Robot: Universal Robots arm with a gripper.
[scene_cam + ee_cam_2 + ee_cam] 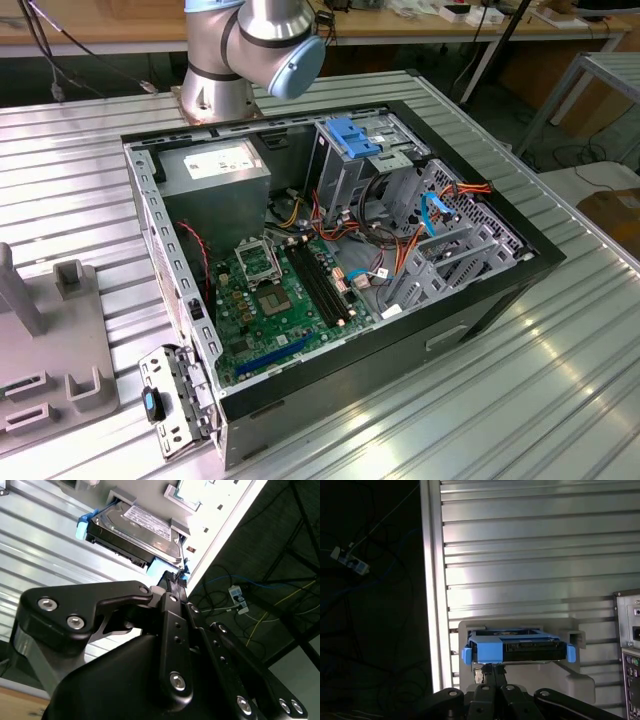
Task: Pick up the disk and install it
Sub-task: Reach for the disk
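The disk (520,647) is a grey metal drive with a white label (145,522), framed by a bright blue carrier rail. It rests in a pale grey holder (570,677) on the ribbed metal table in both wrist views. My gripper (493,671) stands right at the edge of the blue rail with its fingers (171,578) drawn together, tips touching or almost touching the carrier. Whether they pinch any part of it cannot be told. The arm's base (215,85) stands behind the open computer case (330,250) in the exterior view.
The case lies open, with its motherboard (270,300), cables and a drive cage topped by blue plastic (352,135). A grey fixture (55,350) sits at the exterior view's left. The table edge (431,605) runs beside the holder, and the case's rear panel (631,650) stands nearby.
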